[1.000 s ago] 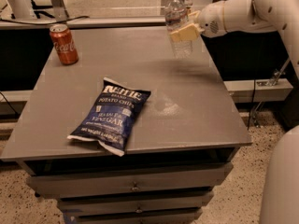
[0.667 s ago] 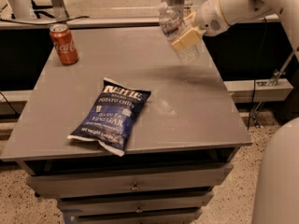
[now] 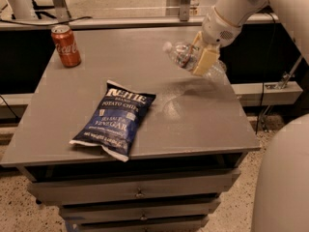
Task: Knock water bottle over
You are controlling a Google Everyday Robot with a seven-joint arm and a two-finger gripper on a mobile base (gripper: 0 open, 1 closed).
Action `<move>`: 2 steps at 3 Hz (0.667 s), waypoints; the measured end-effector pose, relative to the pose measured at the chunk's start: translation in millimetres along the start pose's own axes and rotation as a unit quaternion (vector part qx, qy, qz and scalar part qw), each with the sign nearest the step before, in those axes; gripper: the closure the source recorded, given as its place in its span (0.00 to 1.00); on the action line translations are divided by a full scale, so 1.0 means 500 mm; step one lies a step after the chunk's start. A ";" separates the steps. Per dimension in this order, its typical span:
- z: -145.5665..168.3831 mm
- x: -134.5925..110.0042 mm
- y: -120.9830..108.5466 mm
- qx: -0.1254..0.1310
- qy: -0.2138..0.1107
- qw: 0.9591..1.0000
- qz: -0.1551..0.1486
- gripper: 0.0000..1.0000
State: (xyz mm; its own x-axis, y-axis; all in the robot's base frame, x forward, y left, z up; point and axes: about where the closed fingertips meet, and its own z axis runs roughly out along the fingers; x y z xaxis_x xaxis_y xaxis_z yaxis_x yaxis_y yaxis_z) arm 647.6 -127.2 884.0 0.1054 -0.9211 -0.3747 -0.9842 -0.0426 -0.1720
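Since the earlier frames, the water bottle point(image 3: 181, 55) had gone from standing upright near the back right of the table point(image 3: 207, 124) to leaning steeply, and the gripper point(image 3: 201, 65) had swung down and turned with it.

Seen from the camera view, the bottle lay tilted over the right rear part of the table, its white cap pointing left and slightly up and its base toward the right edge. A soft shadow sat on the grey top just beneath it. Whether its base touched the table could not be told. The gripper came in from the upper right on the white arm point(image 3: 234, 8), and its jaws were clamped on the bottle's ribbed body, one beige finger point(image 3: 206, 61) crossing in front of it.

A red Coca-Cola can point(image 3: 66, 46) stood upright at the back left corner, well apart from the bottle. A blue bag of potato chips point(image 3: 116, 117) lay flat near the front, left of centre, with one corner just over the front edge. Below the top, the drawer fronts point(image 3: 140, 192) were closed. Part of the robot's pale body point(image 3: 285, 178) filled the lower right.
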 end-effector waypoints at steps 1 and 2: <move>0.013 0.026 0.030 -0.023 0.057 0.998 -0.027 1.00; 0.033 0.029 0.057 -0.041 0.082 0.995 -0.041 0.85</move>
State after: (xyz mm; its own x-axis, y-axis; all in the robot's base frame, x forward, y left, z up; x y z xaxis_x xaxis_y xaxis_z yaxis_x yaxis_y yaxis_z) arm 623.4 -135.4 858.7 0.1680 -0.9637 -0.2074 -0.9822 -0.1456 -0.1187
